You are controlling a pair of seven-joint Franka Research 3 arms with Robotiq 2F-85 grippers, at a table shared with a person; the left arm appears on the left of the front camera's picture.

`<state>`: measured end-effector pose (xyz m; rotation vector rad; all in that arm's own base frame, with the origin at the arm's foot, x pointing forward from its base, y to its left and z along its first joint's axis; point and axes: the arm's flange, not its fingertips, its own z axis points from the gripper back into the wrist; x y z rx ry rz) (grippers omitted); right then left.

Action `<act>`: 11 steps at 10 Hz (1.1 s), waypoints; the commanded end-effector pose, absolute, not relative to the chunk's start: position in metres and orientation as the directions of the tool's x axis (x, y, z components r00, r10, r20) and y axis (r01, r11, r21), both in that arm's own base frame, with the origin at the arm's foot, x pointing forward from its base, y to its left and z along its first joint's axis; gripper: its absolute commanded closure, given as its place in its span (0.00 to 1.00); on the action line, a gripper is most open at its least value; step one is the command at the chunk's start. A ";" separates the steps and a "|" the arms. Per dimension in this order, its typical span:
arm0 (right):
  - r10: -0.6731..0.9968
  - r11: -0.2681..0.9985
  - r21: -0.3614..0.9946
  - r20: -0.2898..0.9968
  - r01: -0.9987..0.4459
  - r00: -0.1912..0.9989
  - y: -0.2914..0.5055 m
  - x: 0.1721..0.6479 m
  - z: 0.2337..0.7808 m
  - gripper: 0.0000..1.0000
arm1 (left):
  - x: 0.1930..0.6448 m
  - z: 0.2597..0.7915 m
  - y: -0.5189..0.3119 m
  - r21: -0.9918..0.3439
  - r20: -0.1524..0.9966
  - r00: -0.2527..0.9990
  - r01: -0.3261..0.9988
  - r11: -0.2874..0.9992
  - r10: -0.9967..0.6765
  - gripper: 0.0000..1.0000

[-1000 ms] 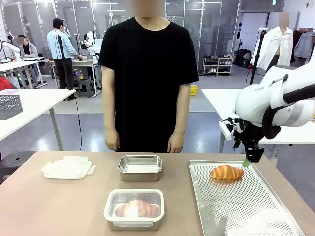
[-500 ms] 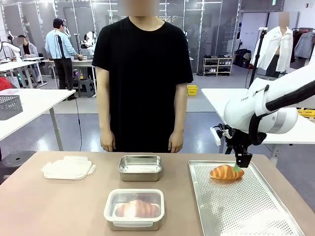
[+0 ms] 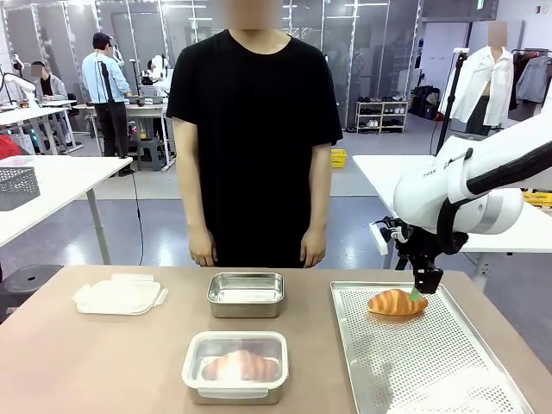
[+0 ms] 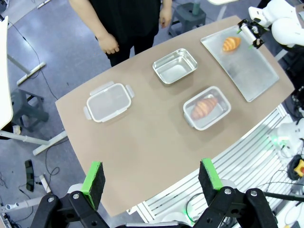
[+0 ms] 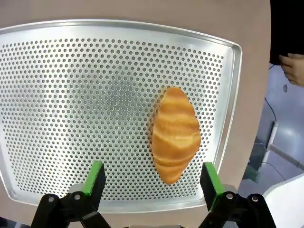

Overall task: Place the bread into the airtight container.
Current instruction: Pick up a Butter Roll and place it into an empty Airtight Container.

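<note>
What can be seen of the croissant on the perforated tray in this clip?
The croissant is a golden-brown pastry with ridged bands across its back and tapered ends, and it looks whole. It lies flat and alone on the perforated metal tray, near the tray's far edge, with its length running along that edge. The right gripper hangs open just above its right end, with no contact that I can make out.

Brown table [image 3: 86,362] w/ white lid [image 3: 119,295] at left, steel tin [image 3: 246,309] & clear container [image 3: 188,369] mid, perforated tray [image 3: 414,354] right.
</note>
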<state>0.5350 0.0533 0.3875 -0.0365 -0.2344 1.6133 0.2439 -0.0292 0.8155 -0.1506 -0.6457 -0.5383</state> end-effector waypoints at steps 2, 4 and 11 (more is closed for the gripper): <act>0.973 -0.011 -0.152 0.226 -0.988 -0.046 0.053 0.566 0.366 0.00 | 0.244 0.818 -0.029 0.032 0.608 0.665 0.526 0.850 -0.434 0.00; 0.977 0.015 -0.131 0.211 -0.991 -0.013 0.049 0.576 0.354 0.00 | 0.244 0.818 -0.029 0.032 0.608 0.665 0.526 0.850 -0.434 0.00; 0.989 0.043 -0.046 0.141 -0.998 0.036 0.051 0.610 0.322 0.00 | 0.244 0.818 -0.029 0.032 0.608 0.665 0.526 0.850 -0.434 0.00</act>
